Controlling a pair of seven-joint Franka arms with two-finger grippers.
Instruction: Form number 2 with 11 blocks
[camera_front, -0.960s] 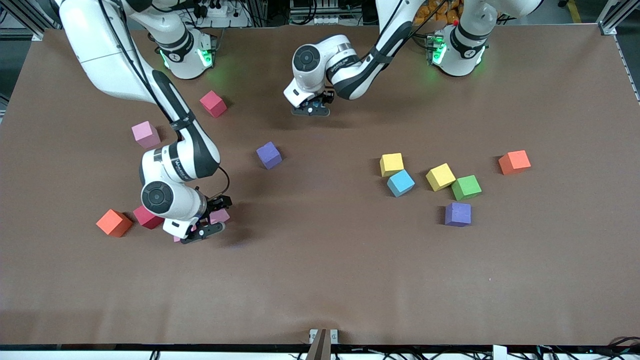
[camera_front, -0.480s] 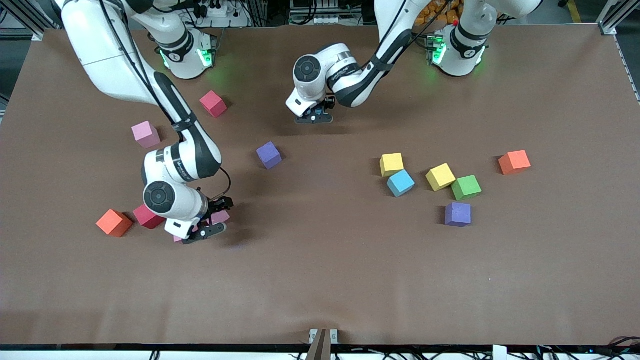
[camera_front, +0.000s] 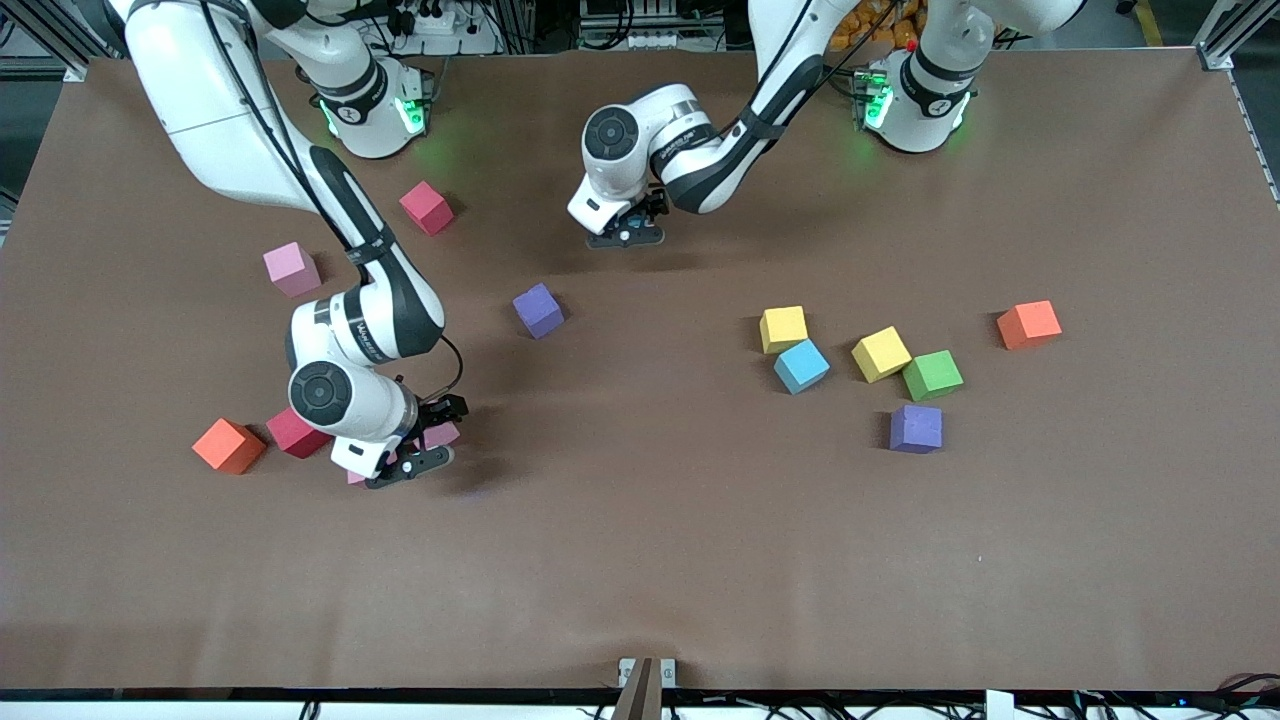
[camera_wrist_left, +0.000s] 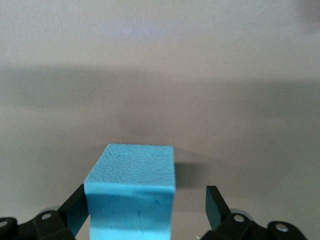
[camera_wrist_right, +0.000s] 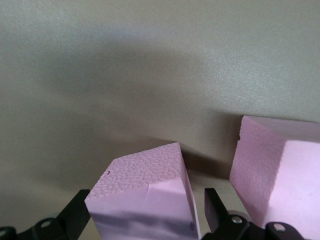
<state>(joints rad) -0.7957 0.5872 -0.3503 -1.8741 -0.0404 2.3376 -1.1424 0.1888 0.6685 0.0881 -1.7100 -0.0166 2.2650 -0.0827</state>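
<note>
A plain brown worktop (camera_front: 640, 560) carries scattered blocks. The left claw (camera_wrist_left: 145, 212) straddles a light blue block (camera_wrist_left: 132, 192), fingers spread; the right claw (camera_wrist_right: 145, 215) gapes around a pink block (camera_wrist_right: 145, 205).

The right gripper (camera_front: 405, 462) covers most of two pink blocks (camera_front: 441, 434) in the front view, so only small bits peek out. The left gripper (camera_front: 627, 232) hides the light blue block (camera_wrist_left: 131, 192) there. Both wrist views cut off the lower part of the block between the fingers (camera_wrist_left: 216, 206). A dark red block (camera_front: 293, 433) is partly hidden by the right arm.
</note>
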